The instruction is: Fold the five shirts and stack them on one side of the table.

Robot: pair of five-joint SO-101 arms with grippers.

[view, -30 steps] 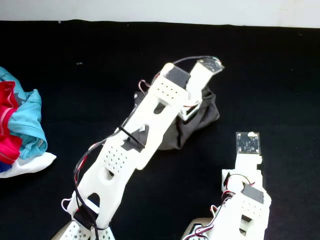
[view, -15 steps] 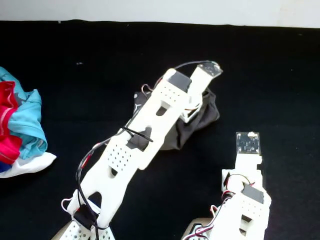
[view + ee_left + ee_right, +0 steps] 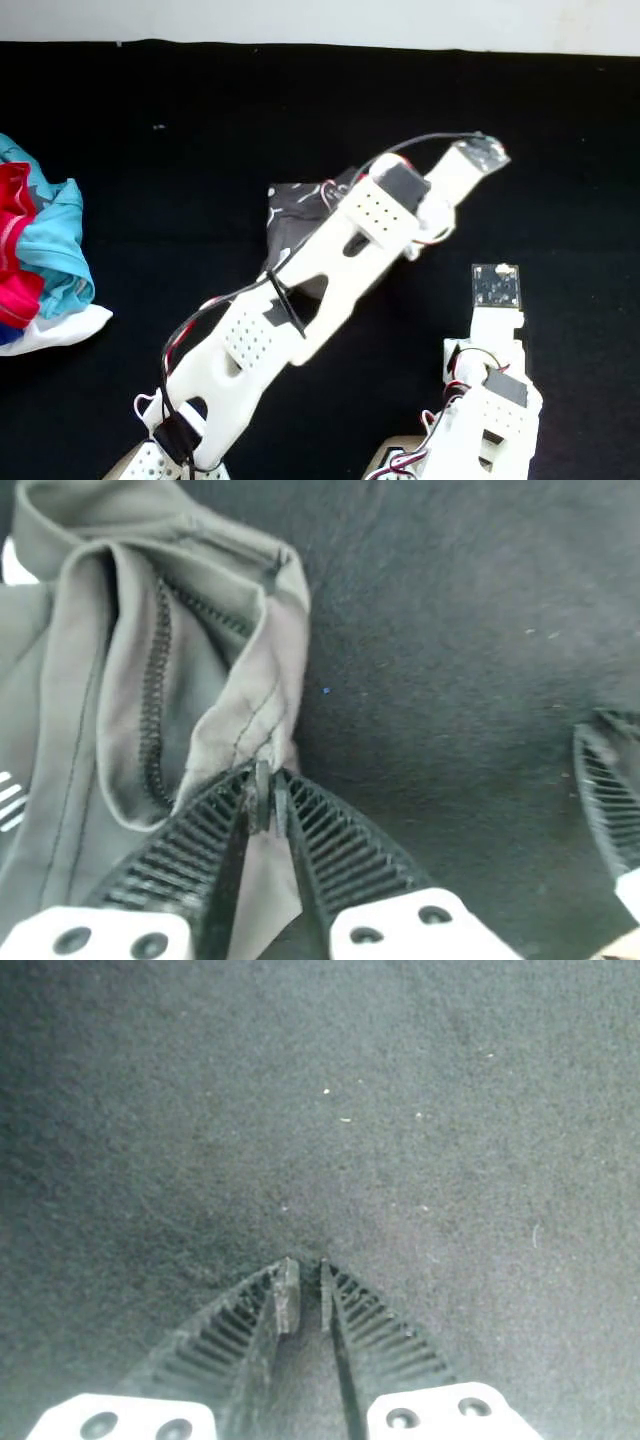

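Shirts are what we are looking at. Nearest the left wrist camera, the grey shirt (image 3: 120, 680) is being held by a stitched hem, with the left gripper (image 3: 265, 798) clamping tight on it. From there its folds are running lengthwise away from the fingers over the black table (image 3: 450, 630).

In the high view, the right arm (image 3: 490, 400) is sitting low at the near edge. The right gripper (image 3: 303, 1295) is pressing closed on nothing over bare tabletop. Beyond it, the left arm (image 3: 330, 270) is stretching diagonally from near left toward right of centre, wrist tipping downward. At the left edge a pile of shirts (image 3: 45, 250), teal, red and white, is lying heaped. Mid-table, well apart from that pile, the grey shirt is lying bunched partly under the left arm, its long axis running left to right.
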